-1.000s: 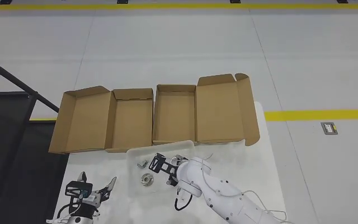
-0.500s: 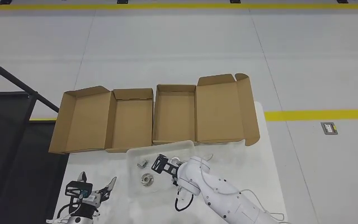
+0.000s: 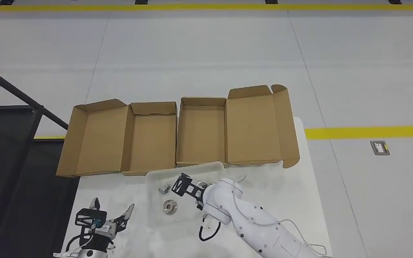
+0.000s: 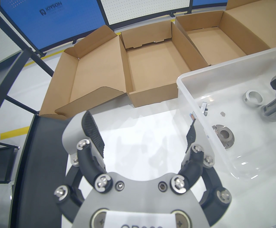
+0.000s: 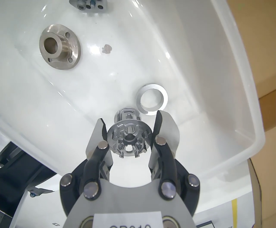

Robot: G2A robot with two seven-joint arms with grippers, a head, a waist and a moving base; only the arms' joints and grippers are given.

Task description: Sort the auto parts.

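A clear plastic bin (image 3: 155, 175) sits at the front of the white table. My right gripper (image 5: 130, 117) is above it, closing on a toothed metal hub (image 5: 129, 138) by its round flange. Just past its fingertips a flat silver ring (image 5: 152, 101) lies on the bin floor. Farther off lie a flanged bushing (image 5: 59, 49) and a small bracket (image 5: 90, 4). From above, the right gripper (image 3: 182, 186) is over the bin's middle. My left gripper (image 4: 139, 121) hangs open over bare table beside the bin wall (image 4: 189, 95), holding nothing.
Two open cardboard boxes (image 3: 151, 138) (image 3: 201, 132) with flaps spread outward stand behind the bin. A dark frame (image 3: 26, 109) borders the table's left side. The table's front left corner (image 4: 140, 140) is taken up by my left arm.
My right gripper has gone from open to closing on the hub. The left arm has stayed put.
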